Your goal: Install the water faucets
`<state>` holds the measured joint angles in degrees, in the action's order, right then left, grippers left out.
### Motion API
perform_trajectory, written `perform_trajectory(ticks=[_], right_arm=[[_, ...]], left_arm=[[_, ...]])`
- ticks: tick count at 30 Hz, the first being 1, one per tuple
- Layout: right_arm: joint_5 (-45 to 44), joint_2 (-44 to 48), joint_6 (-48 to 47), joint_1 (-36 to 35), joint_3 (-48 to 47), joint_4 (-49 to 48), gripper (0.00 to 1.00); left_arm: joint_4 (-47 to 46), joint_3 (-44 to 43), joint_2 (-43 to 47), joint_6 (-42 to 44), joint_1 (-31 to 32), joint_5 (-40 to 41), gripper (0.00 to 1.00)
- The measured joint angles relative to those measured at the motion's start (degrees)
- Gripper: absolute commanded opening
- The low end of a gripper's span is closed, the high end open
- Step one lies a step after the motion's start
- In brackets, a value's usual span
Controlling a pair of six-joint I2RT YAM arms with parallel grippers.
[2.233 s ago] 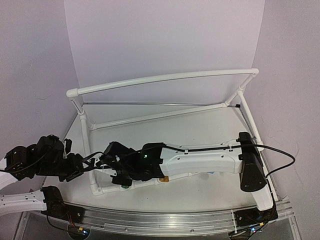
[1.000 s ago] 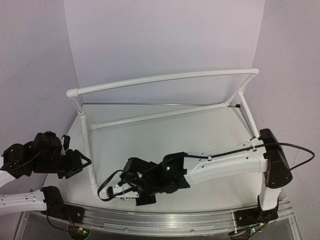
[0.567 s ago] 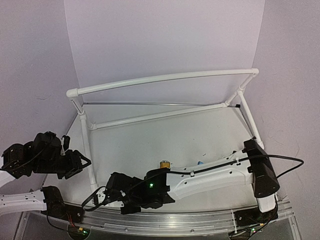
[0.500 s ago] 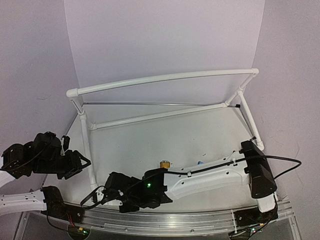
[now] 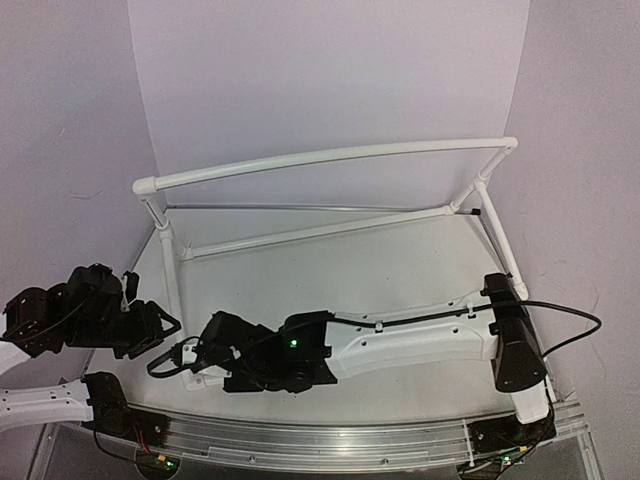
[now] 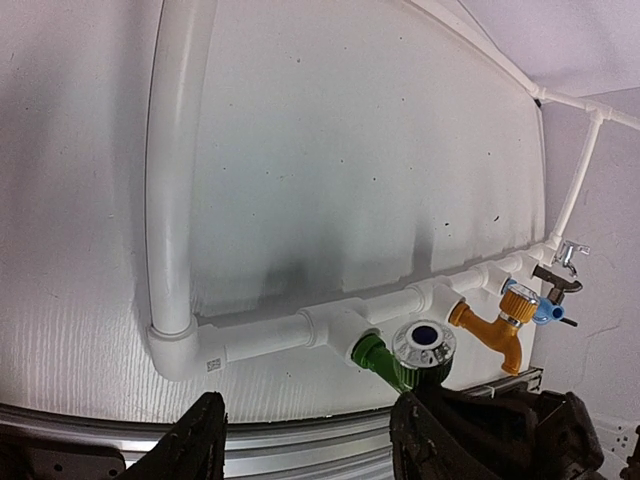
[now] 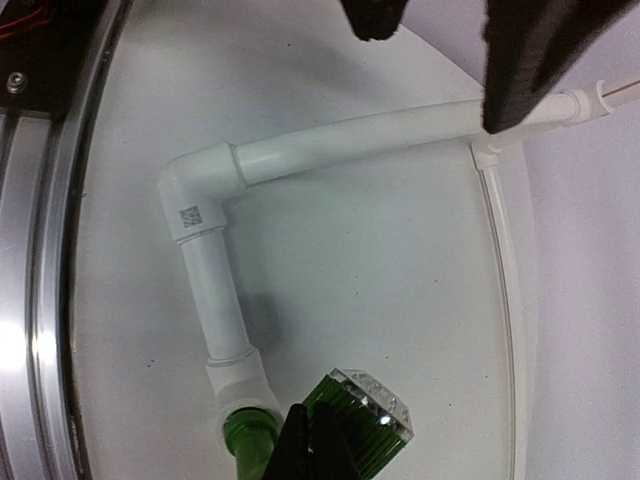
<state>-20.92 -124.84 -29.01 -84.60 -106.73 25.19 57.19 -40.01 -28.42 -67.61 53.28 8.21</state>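
The green faucet (image 6: pixel 385 358) with a silver-capped knob sits with its stem in the leftmost tee of the white pipe frame (image 6: pixel 176 170). My right gripper (image 7: pixel 318 447) is shut on the green faucet (image 7: pixel 365 428) between stem and knob. In the top view the right gripper (image 5: pixel 200 362) is at the frame's front-left corner and the arm hides the faucets. The golden-orange faucet (image 6: pixel 492 328), the blue one (image 6: pixel 543 312), the dark grey one (image 6: pixel 556 283) and the silver one (image 6: pixel 570 254) stand along the same front pipe. My left gripper (image 5: pixel 163 324) is open and empty, just left of the frame.
The white pipe frame (image 5: pixel 330 155) stands on the white table with a high back rail and low front pipe. A metal rail (image 5: pixel 330 440) runs along the near edge. Lilac walls close in the back and sides. The left gripper's fingers (image 7: pixel 525 50) show at the top of the right wrist view.
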Motion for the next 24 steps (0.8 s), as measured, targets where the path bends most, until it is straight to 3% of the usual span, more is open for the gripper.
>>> perform_trajectory(ticks=[11,24], right_arm=[[-0.5,1.8,-1.0,2.4,3.5,-3.5,0.00],[4.7,8.0,-1.0,4.0,12.5,0.7,0.00]], left_arm=[[0.0,0.0,0.0,0.0,0.0,0.6,0.57],[-0.2,0.0,-0.6,0.1,0.0,0.6,0.57]])
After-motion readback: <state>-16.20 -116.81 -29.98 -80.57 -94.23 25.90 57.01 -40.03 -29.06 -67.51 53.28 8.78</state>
